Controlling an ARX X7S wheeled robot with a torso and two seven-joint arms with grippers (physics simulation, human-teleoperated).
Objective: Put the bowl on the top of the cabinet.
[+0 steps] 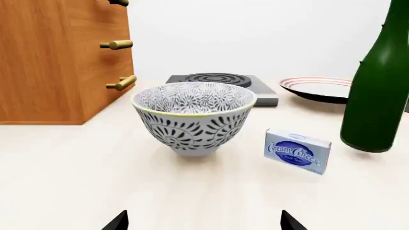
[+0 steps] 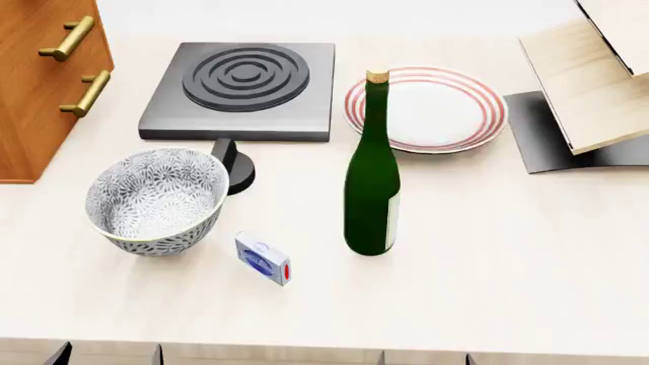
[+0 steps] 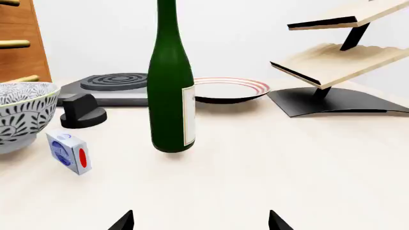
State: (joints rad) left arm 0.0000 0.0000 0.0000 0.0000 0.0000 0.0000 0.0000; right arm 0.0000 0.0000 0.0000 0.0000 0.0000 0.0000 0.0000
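Note:
The bowl, deep and white with a dense grey leaf pattern, stands upright on the pale counter just in front of the cabinet's lower corner; it also shows as the bowl and the bowl. The orange-brown cabinet with brass bar handles rises at the far left, its top out of view, and appears again as the cabinet. My left gripper is open and empty, a short way back from the bowl. My right gripper is open and empty, facing the green bottle.
A green bottle stands mid-counter, with a cream cheese box between it and the bowl. Behind are a grey hotplate with a black knob, a red-rimmed plate and a pale wood rack.

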